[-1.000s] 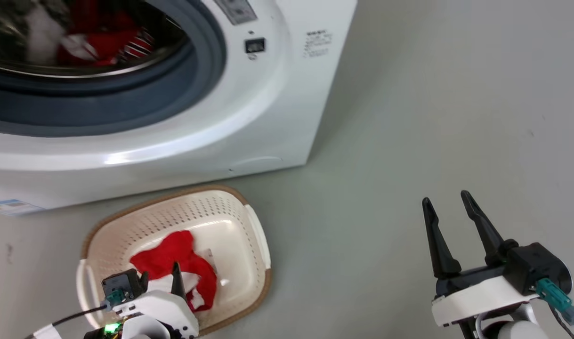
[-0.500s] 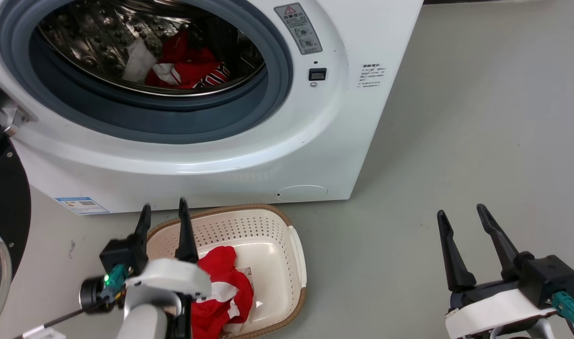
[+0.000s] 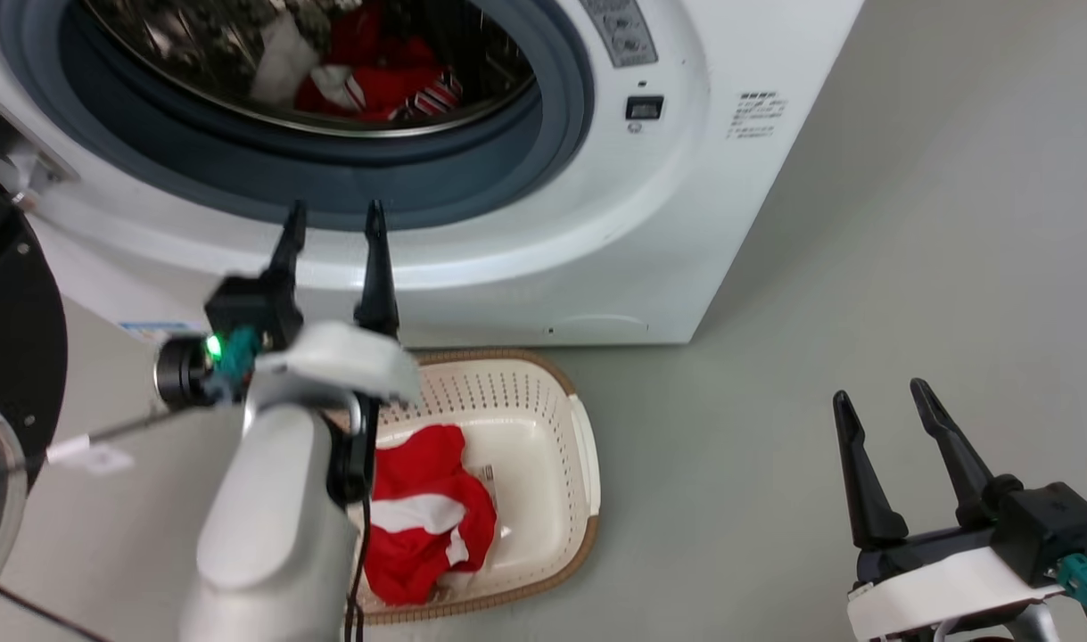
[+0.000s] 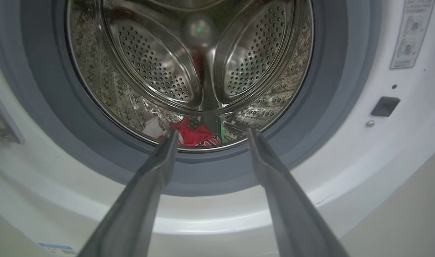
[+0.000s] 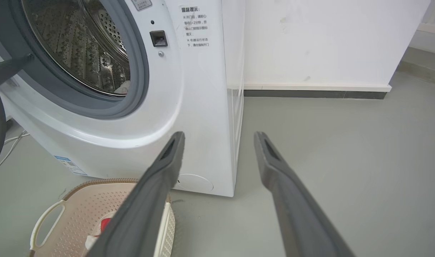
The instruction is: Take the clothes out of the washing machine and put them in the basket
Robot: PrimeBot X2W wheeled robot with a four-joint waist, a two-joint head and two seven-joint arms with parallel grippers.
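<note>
The white washing machine (image 3: 650, 232) stands with its porthole uncovered. Red and white clothes (image 3: 378, 76) lie at the bottom of its steel drum (image 4: 153, 71), also visible as clothes (image 4: 194, 135) in the left wrist view. My left gripper (image 3: 333, 218) is open and empty, raised in front of the grey porthole rim and pointing into the drum. Below it the cream basket (image 3: 552, 446) sits on the floor and holds one red and white garment (image 3: 423, 517). My right gripper (image 3: 882, 401) hovers open and empty over the floor at the lower right.
The machine's black-framed glass door (image 3: 12, 357) hangs swung out at the far left. A white wall with a dark skirting (image 5: 310, 94) runs behind the machine. Grey floor (image 3: 864, 267) stretches to the right of the machine and basket.
My left gripper has risen from over the basket to the porthole rim, staying open. The head camera has shifted, showing more of the drum. The right gripper has shifted slightly.
</note>
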